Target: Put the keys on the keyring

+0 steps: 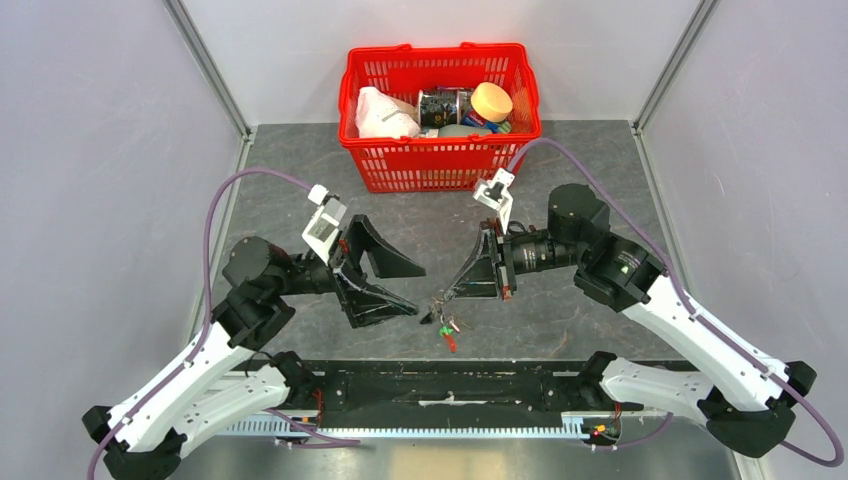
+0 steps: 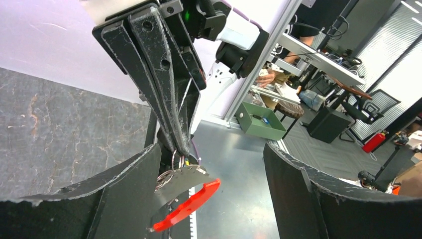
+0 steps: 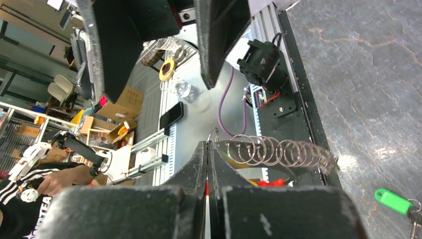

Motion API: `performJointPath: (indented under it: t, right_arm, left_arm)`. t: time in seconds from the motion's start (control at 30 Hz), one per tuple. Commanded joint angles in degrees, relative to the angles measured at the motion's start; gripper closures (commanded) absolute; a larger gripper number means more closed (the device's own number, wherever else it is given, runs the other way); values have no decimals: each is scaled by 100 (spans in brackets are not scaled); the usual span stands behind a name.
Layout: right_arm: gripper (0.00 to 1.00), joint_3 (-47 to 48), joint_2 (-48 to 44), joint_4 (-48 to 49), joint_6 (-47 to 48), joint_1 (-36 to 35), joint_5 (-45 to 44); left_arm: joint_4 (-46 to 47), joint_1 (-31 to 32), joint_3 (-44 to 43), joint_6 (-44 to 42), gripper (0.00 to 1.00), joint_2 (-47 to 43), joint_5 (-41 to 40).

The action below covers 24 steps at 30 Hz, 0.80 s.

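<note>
My right gripper (image 1: 441, 295) is shut on the thin metal coil of the keyring (image 3: 214, 134) and holds it above the mat. The coil is stretched out in the right wrist view. In the left wrist view the red oval loop (image 2: 186, 206) and a grey flat piece (image 2: 181, 180) hang under the shut right fingers (image 2: 169, 99). A key with a green head (image 3: 393, 200) shows low right over the mat; in the top view it is a green speck (image 1: 443, 330) beside a red one (image 1: 452, 343). My left gripper (image 1: 412, 290) is open and empty, its jaws facing the coil.
A big red mesh basket (image 1: 440, 165) with a white bag, cans and a yellow lid stands at the back of the dark stone-patterned mat (image 1: 300, 180). A black rail (image 1: 450, 385) runs along the near edge between the arm bases.
</note>
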<state>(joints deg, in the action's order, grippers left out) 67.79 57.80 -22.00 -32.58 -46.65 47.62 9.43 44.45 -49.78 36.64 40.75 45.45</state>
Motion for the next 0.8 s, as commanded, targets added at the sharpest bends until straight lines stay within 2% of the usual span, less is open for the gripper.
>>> performJointPath:
  t: [0.0, 0.57, 0.77]
  right_arm:
    - [100, 440, -146, 496, -100, -22, 410]
    - [100, 797, 227, 888, -151, -19, 661]
    - [100, 858, 352, 1019, -176, -17, 705]
  left_arm:
    - [354, 20, -9, 262, 19, 28, 263]
    - [888, 18, 3, 842, 27, 273, 420]
    - [1049, 27, 20, 991, 36, 298, 530]
